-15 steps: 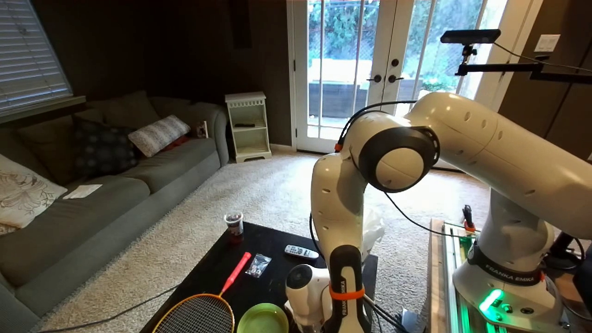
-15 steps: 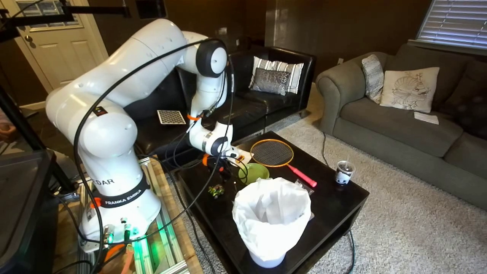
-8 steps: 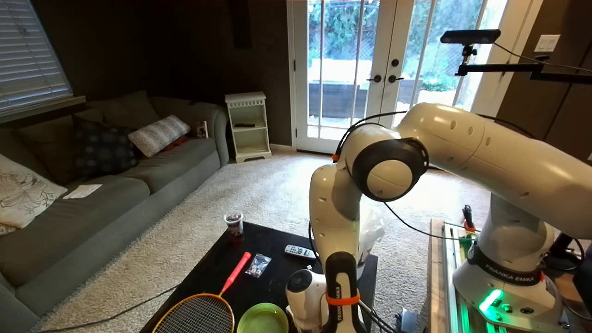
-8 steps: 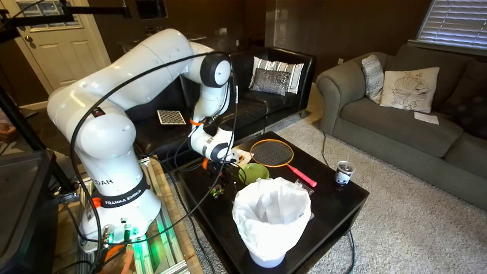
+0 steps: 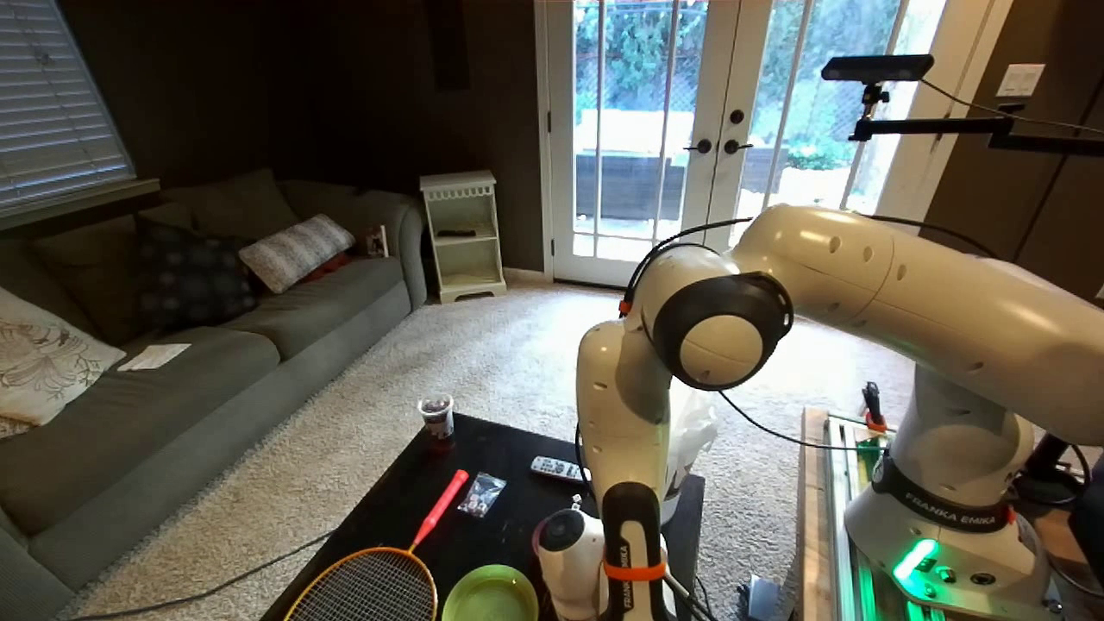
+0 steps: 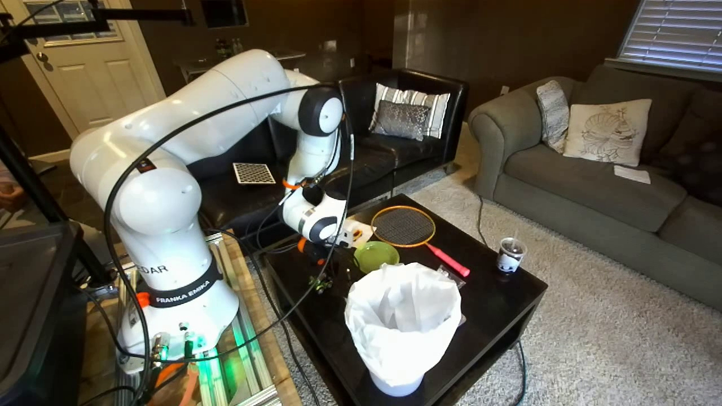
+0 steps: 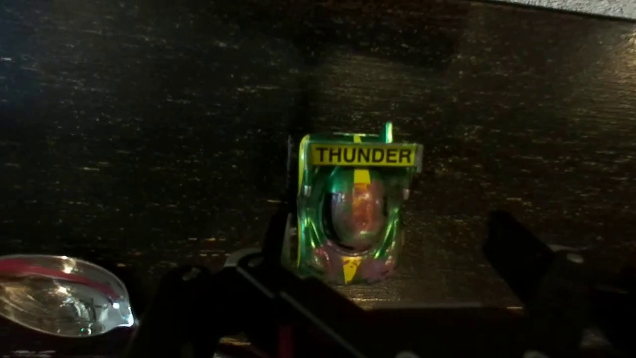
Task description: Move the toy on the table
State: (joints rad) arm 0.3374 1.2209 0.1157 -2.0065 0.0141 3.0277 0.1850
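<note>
The toy is a small green and yellow car (image 7: 353, 214) marked THUNDER. It also shows in an exterior view (image 6: 320, 283), partly behind a cable, on the black table (image 6: 491, 307). My gripper (image 7: 388, 221) is open over the table, fingers pointing down. In the wrist view the near part of the car lies between the fingers. The left finger is close along the car's left side; I cannot tell whether it touches. A wide gap separates the car from the right finger (image 7: 512, 248). In an exterior view my gripper (image 6: 327, 265) is dark and just above the car.
A white-bagged bin (image 6: 403, 321) stands on the table. A green bowl (image 6: 377, 256) is beside the gripper, with a racket (image 6: 403, 226) behind it. A remote (image 5: 559, 468), a small plastic bag (image 5: 483, 495) and a cup (image 5: 437, 418) lie farther off. A shiny oval thing (image 7: 59, 298) is left of the gripper.
The arm has lowered, its elbow dropping in both exterior views. My gripper has come down closer to the toy car. The other things on the table have not moved.
</note>
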